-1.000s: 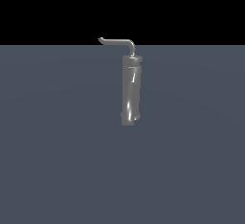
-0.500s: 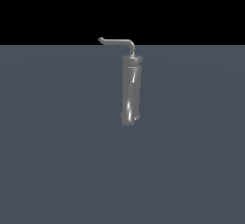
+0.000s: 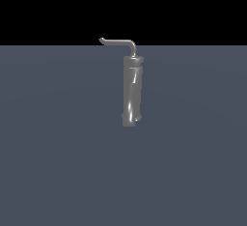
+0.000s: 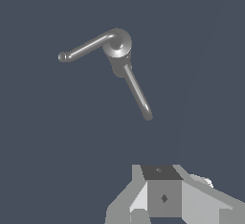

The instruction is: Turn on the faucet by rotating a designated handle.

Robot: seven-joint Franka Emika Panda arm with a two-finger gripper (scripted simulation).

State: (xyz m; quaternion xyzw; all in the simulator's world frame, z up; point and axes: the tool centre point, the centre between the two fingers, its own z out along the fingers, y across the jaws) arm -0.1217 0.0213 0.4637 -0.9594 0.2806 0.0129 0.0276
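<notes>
In the exterior view the faucet stands upright on the grey floor, a tall shiny grey cylinder. The handle, a thin bent rod, rises from its top and runs towards the exterior view's left, ending in a small upturned tip. My gripper does not show there. The wrist view looks down on the faucet's round top, with the handle reaching out from it. A second thin rod slants from the body below the top towards my gripper. The gripper's grey blocks sit apart from the faucet, touching nothing; the fingertips are cropped.
A flat grey-blue floor spreads around the faucet in every direction. Behind it the background is plain black.
</notes>
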